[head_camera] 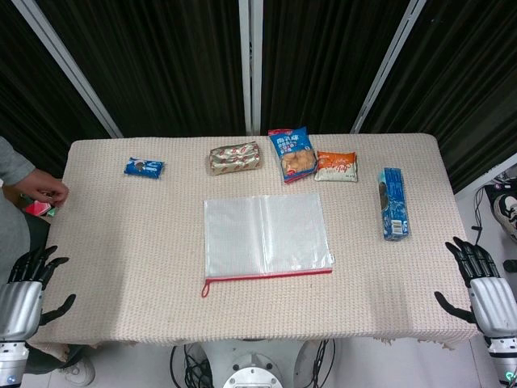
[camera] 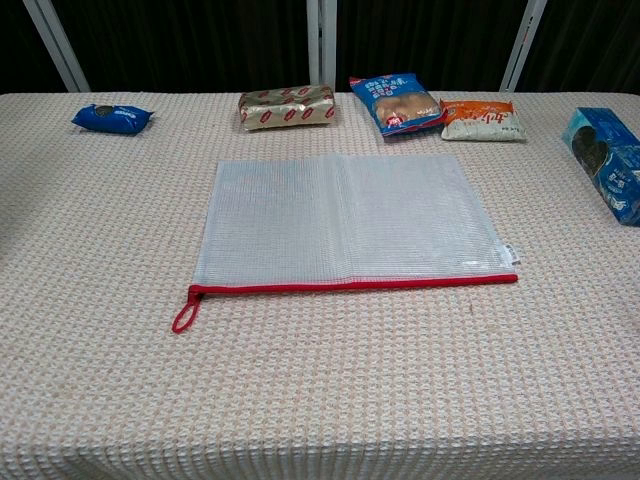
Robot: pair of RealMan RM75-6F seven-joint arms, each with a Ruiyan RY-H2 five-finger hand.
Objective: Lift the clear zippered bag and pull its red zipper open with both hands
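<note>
Tabletop holds clear bag [head_camera: 266, 235] flat, well apart from left hand [head_camera: 32, 283] and right hand [head_camera: 477, 279].

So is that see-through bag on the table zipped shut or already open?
Shut, it seems. The clear bag lies flat, its red zipper one unbroken line along the near edge, the pull loop at its left end.

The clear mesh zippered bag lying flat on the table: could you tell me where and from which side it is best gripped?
Probably at the red zipper edge, which faces the robot. The left robot hand could pinch the red pull loop at that edge's left end, the right robot hand the right corner, both from the near side.
</note>
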